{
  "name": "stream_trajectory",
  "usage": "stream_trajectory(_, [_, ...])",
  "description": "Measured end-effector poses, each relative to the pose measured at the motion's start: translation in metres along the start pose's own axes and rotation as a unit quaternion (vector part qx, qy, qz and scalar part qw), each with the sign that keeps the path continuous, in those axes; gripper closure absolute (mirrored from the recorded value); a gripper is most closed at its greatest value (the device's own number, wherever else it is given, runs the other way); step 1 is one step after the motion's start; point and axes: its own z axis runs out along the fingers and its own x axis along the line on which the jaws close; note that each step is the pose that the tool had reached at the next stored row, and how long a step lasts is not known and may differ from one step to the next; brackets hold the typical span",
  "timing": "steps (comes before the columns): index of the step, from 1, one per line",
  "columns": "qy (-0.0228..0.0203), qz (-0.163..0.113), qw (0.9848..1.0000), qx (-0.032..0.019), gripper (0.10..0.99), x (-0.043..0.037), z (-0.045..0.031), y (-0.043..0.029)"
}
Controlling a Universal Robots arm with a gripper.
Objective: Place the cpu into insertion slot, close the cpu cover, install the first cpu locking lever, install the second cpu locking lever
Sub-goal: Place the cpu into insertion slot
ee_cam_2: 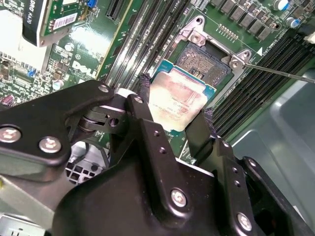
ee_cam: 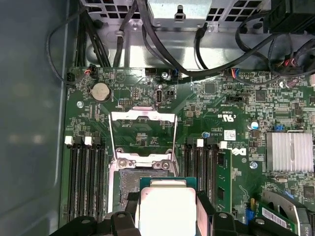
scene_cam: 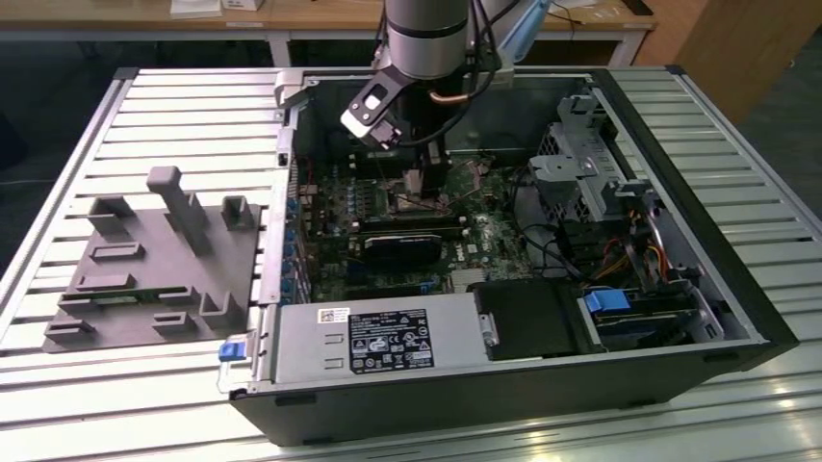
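CPU (ee_cam_2: pixel 179 101) is clenched by two opposite edges between the black fingers (ee_cam_2: pixel 147 123) of the tool (ee_cam_2: pixel 174 102). Its metal top faces up, which leaves the underside free to meet the socket.

At the exterior view's left, a grey moulded holder (scene_cam: pixel 154 260) lies on the slatted tabletop (scene_cam: pixel 192 106). Next to it stands the open computer case (scene_cam: pixel 514 399), and the arm (scene_cam: pixel 424 38) reaches down into it over the motherboard (scene_cam: pixel 495 245).

In the first wrist view, memory slots (ee_cam: pixel 83 177) flank the insertion slot (ee_cam: pixel 129 179). Its dark centre lies bare because the CPU cover (ee_cam: pixel 142 116) stands swung up behind it. The CPU hangs partly over the slot and, by my judgement, is not yet seated. A thin locking lever (ee_cam_2: pixel 280 73) juts clear at the side, out of the chip's way.
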Motion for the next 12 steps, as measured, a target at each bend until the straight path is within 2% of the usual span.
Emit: stream_trajectory(12, [-0.0001, 0.0, 1.0, 0.0, 0.549, 0.0004, 0.0117, -0.001])
